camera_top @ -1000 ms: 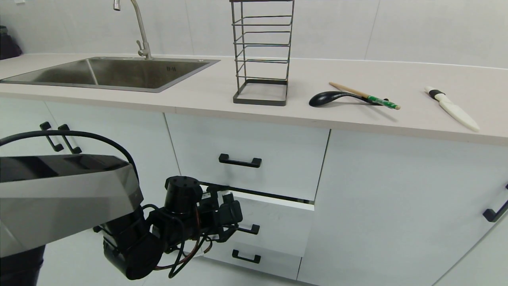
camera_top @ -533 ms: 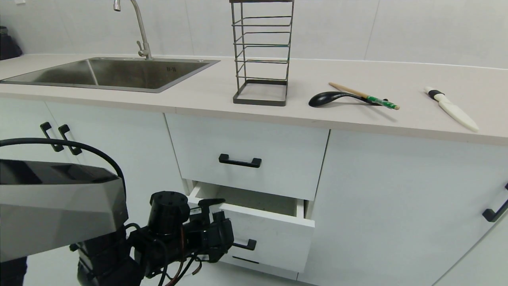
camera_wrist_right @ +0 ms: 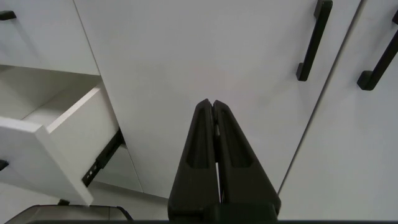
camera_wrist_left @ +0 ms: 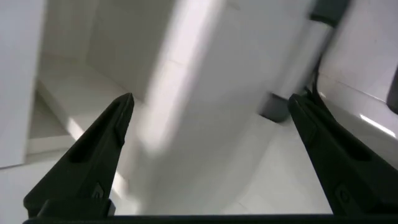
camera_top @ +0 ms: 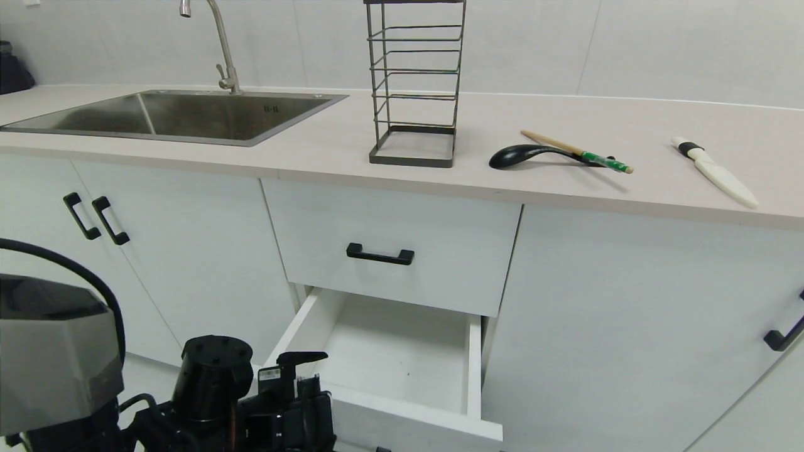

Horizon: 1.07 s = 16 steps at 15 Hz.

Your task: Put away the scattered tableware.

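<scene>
Tableware lies scattered on the counter [camera_top: 314, 150], above the open drawer [camera_top: 414, 414] and off to its right, toward my right side. I count three kinds.

- **Ladle:** one black ladle [camera_top: 527, 154].
- **Chopsticks:** wooden chopsticks [camera_top: 575, 150] with a green band. They lie so close together that I cannot tell whether there is one stick or two.
- **Knife:** one white knife [camera_top: 716, 172] with a black band, well apart from the other pieces and farther right.

The ladle's long axis runs roughly along the counter's front edge. Its bowl points toward the wire rack [camera_top: 414, 81] and its handle points away to the right. The chopsticks cross that handle on a diagonal, from back left to front right. The knife lies on a similar diagonal, with its banded end toward the wall.

My left pincer [camera_wrist_left: 211, 102] is low by the drawer front. Its fingers are spread wide with nothing between them. From there every piece is up and to the right, well apart from it.

My right pincer [camera_wrist_right: 214, 109] has its fingers pressed together and holds nothing. It faces the white cabinet doors to the right of the drawer, below the counter. I judge that my right arm is better placed for the ladle and chopsticks, since they lie on its side.

I also see one sink [camera_top: 188, 116] and one shut drawer directly above the open one.
</scene>
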Tool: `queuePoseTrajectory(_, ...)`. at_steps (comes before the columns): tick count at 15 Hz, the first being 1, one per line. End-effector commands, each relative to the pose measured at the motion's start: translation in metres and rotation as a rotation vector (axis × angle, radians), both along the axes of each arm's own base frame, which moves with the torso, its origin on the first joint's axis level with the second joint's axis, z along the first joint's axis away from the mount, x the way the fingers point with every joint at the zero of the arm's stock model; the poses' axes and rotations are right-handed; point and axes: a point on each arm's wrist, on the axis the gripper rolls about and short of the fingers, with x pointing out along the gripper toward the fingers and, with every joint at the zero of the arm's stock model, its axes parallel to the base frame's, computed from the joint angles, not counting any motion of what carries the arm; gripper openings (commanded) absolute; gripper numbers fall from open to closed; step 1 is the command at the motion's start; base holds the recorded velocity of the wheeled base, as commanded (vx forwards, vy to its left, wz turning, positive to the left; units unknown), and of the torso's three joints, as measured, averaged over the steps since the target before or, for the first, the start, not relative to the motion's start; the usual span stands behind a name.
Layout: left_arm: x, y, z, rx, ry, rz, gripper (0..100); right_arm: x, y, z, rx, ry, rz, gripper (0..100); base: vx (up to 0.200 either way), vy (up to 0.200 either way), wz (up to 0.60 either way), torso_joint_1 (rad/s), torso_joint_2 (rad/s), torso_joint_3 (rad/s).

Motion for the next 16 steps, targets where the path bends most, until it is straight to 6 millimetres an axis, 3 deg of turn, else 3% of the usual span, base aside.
queuePoseTrajectory(1, -0.004, -0.004, 0.01, -0.027, -0.045, -0.026, 100, 0.0, 0.0, 0.0, 0.0, 0.002, 0.001, 0, 0.0, 0.0, 0.0, 0.0, 0.0, 0.0)
queuePoseTrajectory(11, -0.007, -0.009, 0.011, -0.033, -0.048, -0.054, 100, 0.0, 0.0, 0.0, 0.0, 0.002, 0.001, 0, 0.0, 0.0, 0.0, 0.0, 0.0, 0.0)
queuePoseTrajectory(13, -0.013, -0.018, 0.016, -0.048, -0.065, -0.102, 100, 0.0, 0.0, 0.0, 0.0, 0.002, 0.001, 0, 0.0, 0.0, 0.0, 0.0, 0.0, 0.0)
queuePoseTrajectory(16, -0.022, -0.056, 0.046, -0.211, -0.127, -0.194, 100, 0.0, 0.0, 0.0, 0.0, 0.002, 0.001, 0, 0.0, 0.0, 0.0, 0.0, 0.0, 0.0)
